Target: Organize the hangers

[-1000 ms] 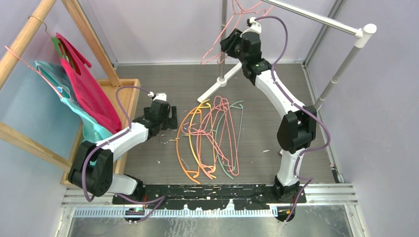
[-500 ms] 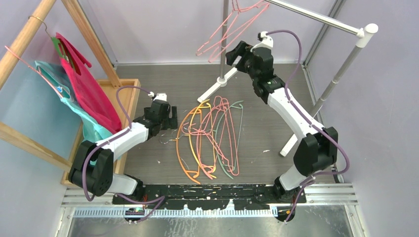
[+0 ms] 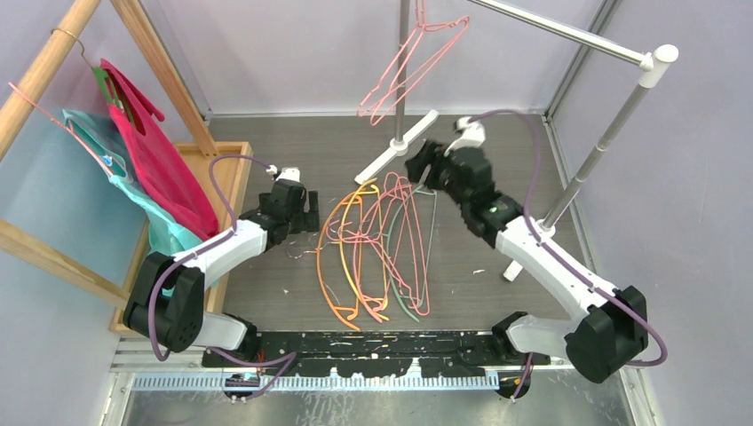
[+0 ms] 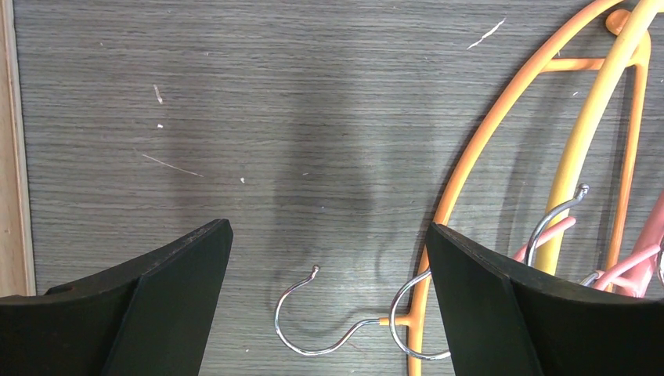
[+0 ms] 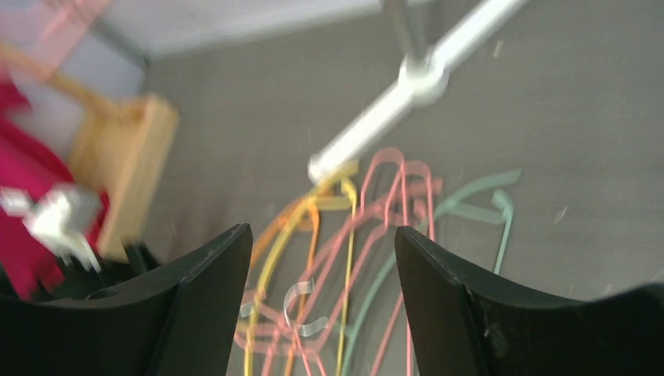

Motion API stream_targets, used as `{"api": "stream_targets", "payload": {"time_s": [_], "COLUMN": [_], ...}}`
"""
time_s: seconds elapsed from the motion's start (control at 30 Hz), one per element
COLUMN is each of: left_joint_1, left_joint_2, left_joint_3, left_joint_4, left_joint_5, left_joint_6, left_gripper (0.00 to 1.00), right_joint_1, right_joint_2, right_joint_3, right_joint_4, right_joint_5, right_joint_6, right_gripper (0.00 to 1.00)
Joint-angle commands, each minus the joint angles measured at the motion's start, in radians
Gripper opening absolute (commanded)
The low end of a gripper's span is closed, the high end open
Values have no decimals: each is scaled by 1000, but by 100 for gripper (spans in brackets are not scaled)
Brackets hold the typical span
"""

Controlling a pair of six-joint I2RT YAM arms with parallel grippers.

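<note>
Several hangers lie in a pile (image 3: 382,248) on the table: orange (image 3: 333,257), yellow, pink (image 3: 417,248) and pale green (image 3: 432,188). Two pink hangers hang on the metal rail (image 3: 568,31). My left gripper (image 3: 311,213) is open, low at the pile's left edge. In the left wrist view it (image 4: 329,235) straddles an orange hanger's metal hook (image 4: 313,321), next to the orange (image 4: 501,133) and yellow (image 4: 583,149) hangers. My right gripper (image 3: 421,169) is open and empty above the pile's far end. Its blurred wrist view (image 5: 322,235) shows pink (image 5: 391,204) and green (image 5: 485,204) hangers below.
A wooden rack (image 3: 53,62) at the left holds a pink hanger draped with teal cloth and a green one with red cloth, above a wooden base (image 3: 233,177). The rail's white foot (image 3: 400,146) reaches toward the pile. A slanted post (image 3: 595,151) stands at the right.
My right arm has come down from the rail toward the pile, open and empty. The pink hangers stay hanging on the rail. The left arm has not moved.
</note>
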Motion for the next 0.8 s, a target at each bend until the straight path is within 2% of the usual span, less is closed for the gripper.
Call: {"api": "stream_targets", "payload": {"time_s": [0.0,0.13,0.23,0.33,0.77], "left_joint_1": [0,0,0,0,1], "left_joint_2": [-5,-11,-10,-6,14], "left_joint_3": [28,27,26,26,33], "left_joint_4": [42,41,41,41,41], "left_joint_5": [-3,-3,-8,-11,-8], "left_joint_6": [-8,-9,-9,-9,-9], "left_gripper": [98,98,98,98,98], "right_joint_1": [170,301,348,356,357], "right_joint_2": [3,79,136,171,214], "right_joint_3": [-148,-259,-297,-310,-358], "right_joint_4": [-106,-116,-79,-63,-8], "right_joint_5": [103,111,71,0,-93], "right_joint_6": [-48,-46,-52,-63,-73], "right_gripper": [72,68,66,63,52]}}
